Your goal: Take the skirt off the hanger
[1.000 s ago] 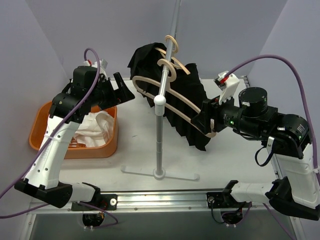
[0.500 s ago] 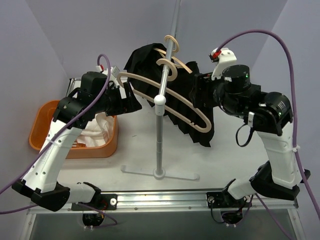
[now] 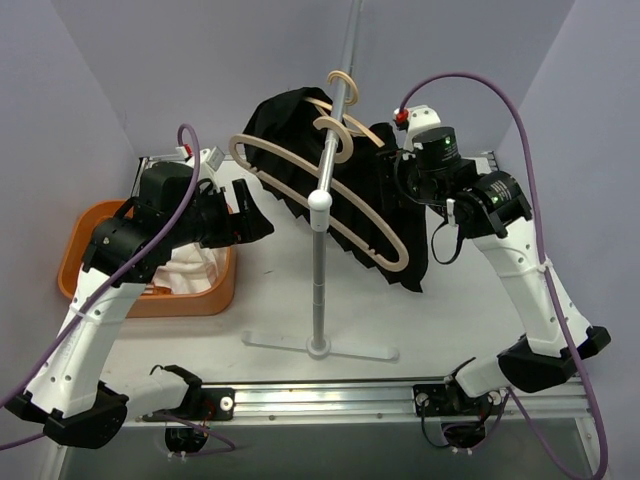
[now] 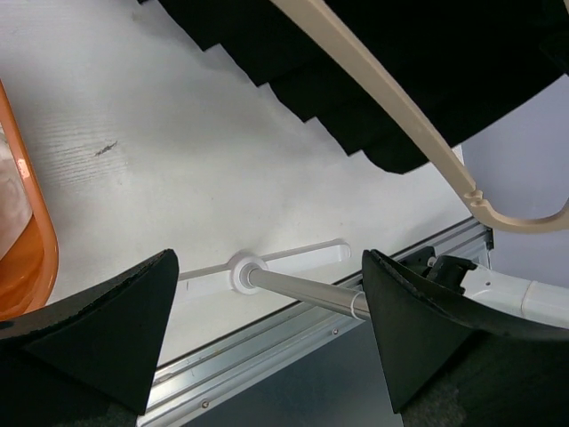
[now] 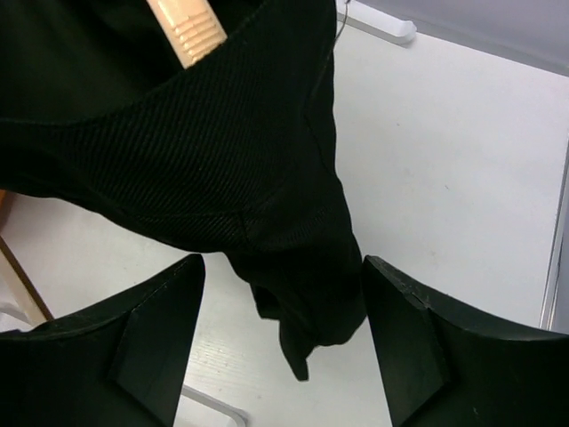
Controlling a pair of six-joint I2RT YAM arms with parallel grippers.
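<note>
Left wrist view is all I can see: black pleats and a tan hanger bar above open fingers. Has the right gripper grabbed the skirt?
Observer: No. The right gripper is open, jaws wide apart. The skirt hangs in front of them, unpinched.
Operator: Is the hanger on the stand?
Observer: Yes. The hook of the hanger loops round the pole.
Operator: What's that orange edge on my left?
Observer: A basket holding white cloth.

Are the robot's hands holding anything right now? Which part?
No, nothing is held. The left gripper is open with nothing between its fingers. The right gripper is open too. The skirt just hangs in front of it, not pinched.
</note>
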